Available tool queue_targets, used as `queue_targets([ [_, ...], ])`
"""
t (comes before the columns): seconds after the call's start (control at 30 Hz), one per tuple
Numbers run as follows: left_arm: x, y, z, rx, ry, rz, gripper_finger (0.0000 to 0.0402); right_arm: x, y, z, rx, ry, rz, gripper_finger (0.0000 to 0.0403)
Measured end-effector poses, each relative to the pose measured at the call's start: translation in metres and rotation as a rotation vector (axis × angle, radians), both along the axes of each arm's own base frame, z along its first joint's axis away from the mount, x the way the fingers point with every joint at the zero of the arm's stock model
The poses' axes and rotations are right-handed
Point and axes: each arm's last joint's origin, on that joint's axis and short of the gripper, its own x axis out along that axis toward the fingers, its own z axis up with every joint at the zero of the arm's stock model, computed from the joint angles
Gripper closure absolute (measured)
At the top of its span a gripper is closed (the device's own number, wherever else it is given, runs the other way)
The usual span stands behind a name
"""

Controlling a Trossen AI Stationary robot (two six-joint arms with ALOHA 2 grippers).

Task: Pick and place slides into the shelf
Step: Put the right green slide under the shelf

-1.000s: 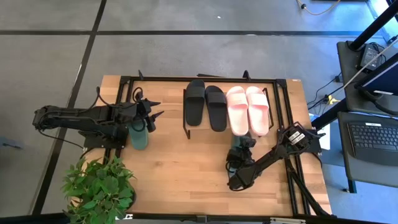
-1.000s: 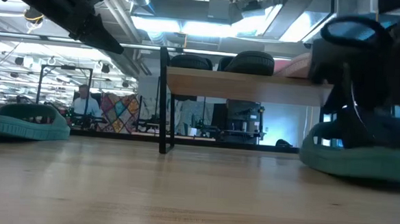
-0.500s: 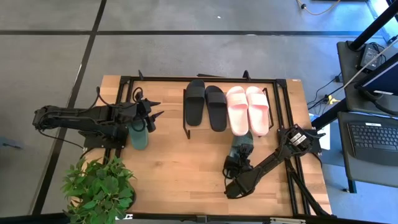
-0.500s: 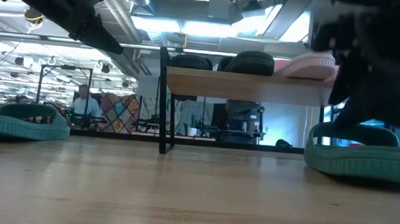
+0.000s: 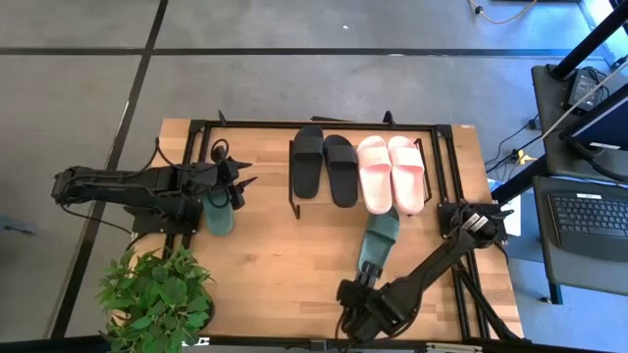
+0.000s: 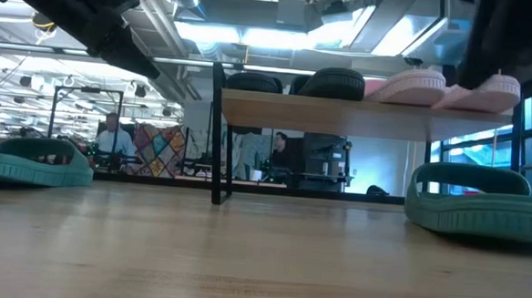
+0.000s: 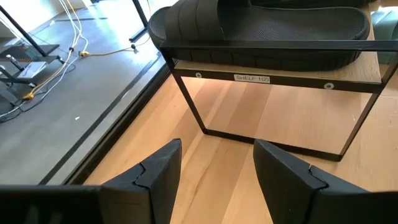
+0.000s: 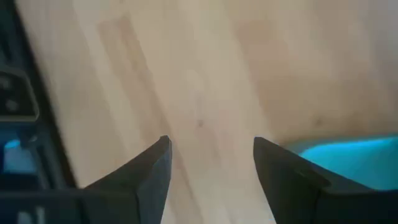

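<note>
Two black slides [image 5: 325, 169] and two light pink slides [image 5: 391, 174] lie side by side, soles down, on the shelf [image 5: 291, 204] at the table's far middle. One dark green slide [image 5: 378, 240] lies flat on the table just in front of the pink pair. Another green slide [image 5: 218, 211] lies at the left, beside my left gripper [image 5: 248, 173]. That gripper is open, raised, and points toward the shelf [image 7: 273, 43]. My right gripper [image 5: 350, 316] hangs open over bare wood near the table's near edge, with nothing between its fingers [image 8: 152, 171].
A potted green plant [image 5: 157, 294] stands at the table's near left corner. Black frame tubes [image 5: 461, 284] run along the table's right side. Bare wood lies between the two green slides. In the low view, a room with a person shows behind the shelf board [image 6: 332, 114].
My right gripper has drawn back from over the right green slide toward the table's near edge, rising and turning as it went. Its fingers stay open. The green slide lies flat on the table where it was, now mostly uncovered.
</note>
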Motion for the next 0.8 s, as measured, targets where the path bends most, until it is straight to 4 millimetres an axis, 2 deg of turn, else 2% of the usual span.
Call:
queue_targets([
  [0.17, 0.000, 0.000, 0.000, 0.000, -0.001, 0.000, 0.0209, -0.008, -0.001, -0.017, 0.093, 0.107, -0.067, 0.0178],
  [0.37, 0.000, 0.000, 0.000, -0.001, 0.000, 0.001, 0.0209, -0.022, -0.001, -0.036, 0.077, 0.155, -0.131, 0.0178],
  [0.8, 0.000, 0.000, 0.000, -0.001, 0.000, 0.000, 0.0209, -0.020, 0.000, -0.055, 0.131, 0.100, -0.128, 0.0178],
])
